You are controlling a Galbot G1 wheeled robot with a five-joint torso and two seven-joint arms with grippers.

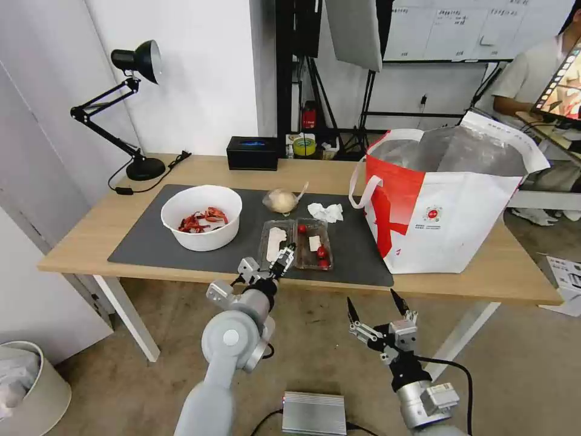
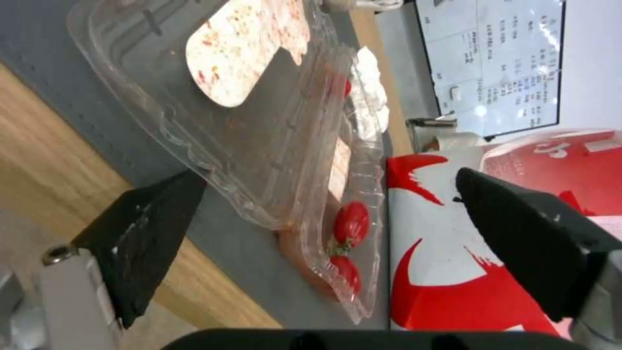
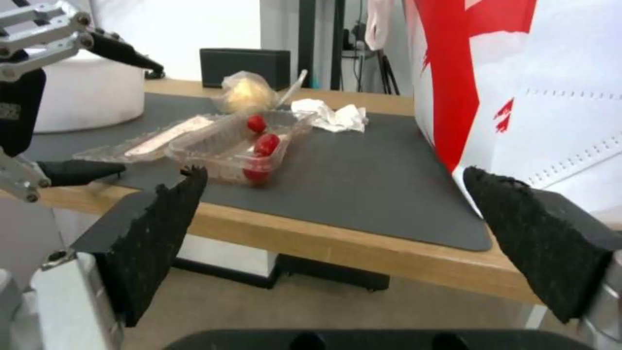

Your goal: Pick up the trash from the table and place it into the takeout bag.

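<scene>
The clear clamshell (image 1: pixel 296 243) with cherry tomatoes lies open on the dark mat (image 1: pixel 145 242) near the table's (image 1: pixel 85 242) front edge. My left gripper (image 1: pixel 283 259) is open right at the clamshell's (image 2: pixel 272 136) near edge, with one finger (image 2: pixel 143 233) by the lid and the other finger (image 2: pixel 531 238) off to its side. The white bowl (image 1: pixel 201 217) of red scraps, the clear bag with a beige lump (image 1: pixel 280 200) and the crumpled tissue (image 1: pixel 325 211) also rest on the mat. The takeout bag (image 1: pixel 445 200) stands open at the table's right. My right gripper (image 1: pixel 375 309) is open in front of the table's front edge.
A black desk lamp (image 1: pixel 136 60) stands at the back left and a black box (image 1: pixel 253 152) at the back middle. On the floor are a bin (image 1: pixel 30 387) at the left and a silver box (image 1: pixel 315 413) by my base. Tripod stands rise behind the table.
</scene>
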